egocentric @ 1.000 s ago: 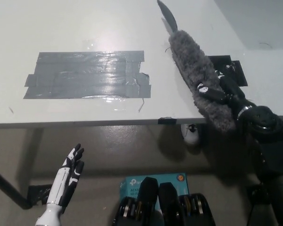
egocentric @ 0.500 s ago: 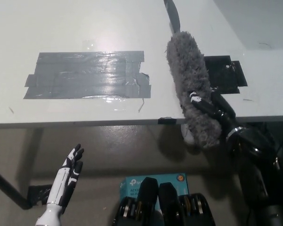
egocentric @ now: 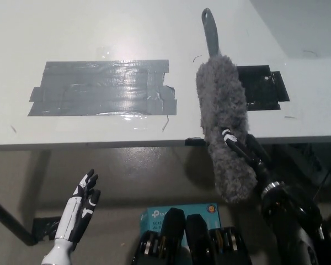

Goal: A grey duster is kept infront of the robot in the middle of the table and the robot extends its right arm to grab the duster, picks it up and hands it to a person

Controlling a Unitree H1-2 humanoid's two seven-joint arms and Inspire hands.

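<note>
Since a second ago the right hand (egocentric: 244, 150) has pulled back toward the robot and swung the duster (egocentric: 223, 124) round: it was slanted from upper left to lower right, further right in the head view, and now its long axis runs almost straight up and down the picture, only slightly tilted. You can see the thin grey handle pointing away from the robot, tip over the white table (egocentric: 88, 33), and the fluffy grey head pointing back toward the robot, its lower end hanging past the table's near edge over the floor. The black fingers (egocentric: 236, 144) are wrapped round the right side of the fluffy head, low on it, so you've got a closed grip on the brush part, not the handle. Duster sits just right of the grey tape patch (egocentric: 102, 88), apart from it, and partly covers the black patch (egocentric: 262, 88) on the table's right. Whether it touches the table or is lifted clear you can't tell from here. Left hand (egocentric: 80, 207) hangs low at lower left, below table level, fingers extended and slightly apart, holding nothing, same as before.
</note>
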